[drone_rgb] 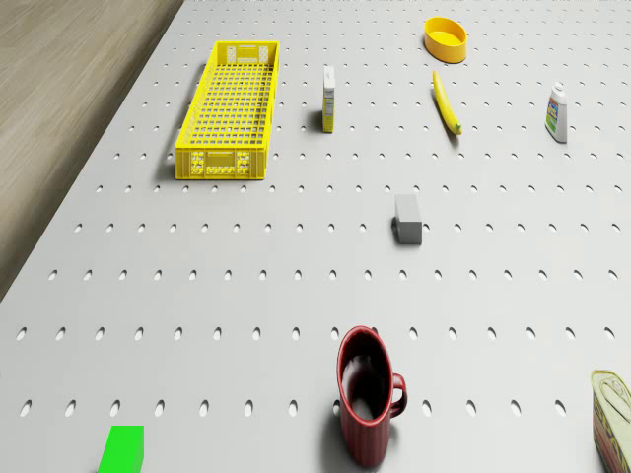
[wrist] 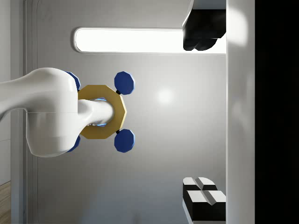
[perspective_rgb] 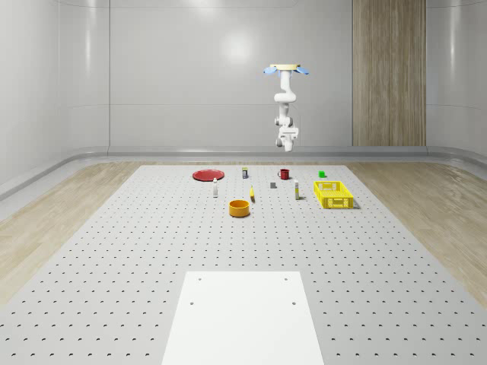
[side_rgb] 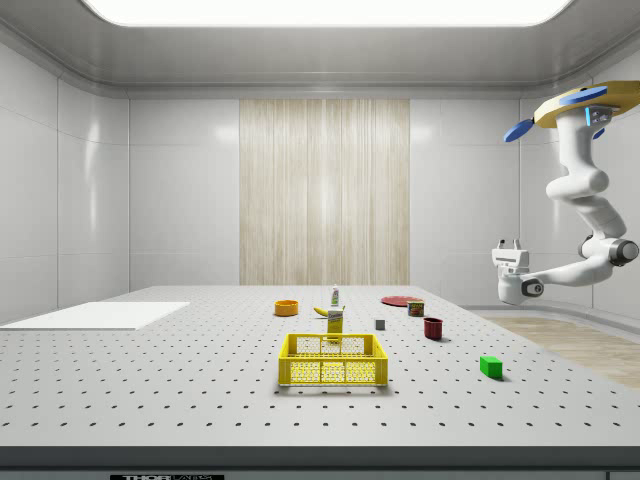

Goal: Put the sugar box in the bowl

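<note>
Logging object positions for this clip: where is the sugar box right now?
The sugar box stands upright on the table, between the banana and the yellow crate in the whole-scene view, apart from both.

Perforated table carries yellow crate, orange bowl, sugar box, banana, red mug.

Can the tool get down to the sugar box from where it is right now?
Probably not yet. The drone hovers high over the table's far edge, and the tool points upward, well above the mug. The sugar box stands upright beside the yellow basket, nothing covering it.
</note>
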Robot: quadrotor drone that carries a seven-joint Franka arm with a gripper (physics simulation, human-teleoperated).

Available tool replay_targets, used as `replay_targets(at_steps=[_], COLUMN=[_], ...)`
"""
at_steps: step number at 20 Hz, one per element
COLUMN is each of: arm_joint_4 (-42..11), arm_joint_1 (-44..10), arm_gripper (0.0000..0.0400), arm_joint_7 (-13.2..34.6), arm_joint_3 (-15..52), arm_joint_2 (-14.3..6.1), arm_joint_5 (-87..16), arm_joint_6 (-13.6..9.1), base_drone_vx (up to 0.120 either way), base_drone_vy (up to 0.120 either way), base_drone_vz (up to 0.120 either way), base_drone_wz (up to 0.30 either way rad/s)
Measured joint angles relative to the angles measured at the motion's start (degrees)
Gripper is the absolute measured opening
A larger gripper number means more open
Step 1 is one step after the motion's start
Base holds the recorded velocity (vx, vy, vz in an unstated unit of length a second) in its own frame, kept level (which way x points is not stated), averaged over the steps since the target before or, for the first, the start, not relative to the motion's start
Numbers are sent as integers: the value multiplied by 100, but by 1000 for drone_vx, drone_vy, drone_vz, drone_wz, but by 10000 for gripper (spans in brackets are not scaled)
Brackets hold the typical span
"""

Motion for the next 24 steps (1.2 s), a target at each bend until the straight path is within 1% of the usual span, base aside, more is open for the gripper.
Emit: replay_targets(at_steps=[24], arm_joint_4=[-61], arm_joint_1=[-30], arm_gripper=[400], arm_joint_7=[7], arm_joint_3=[72], arm_joint_2=[-68], arm_joint_5=[-90], arm_joint_6=[98], base_drone_vx=[120], base_drone_vy=[0], base_drone_vz=[0], base_drone_wz=[0])
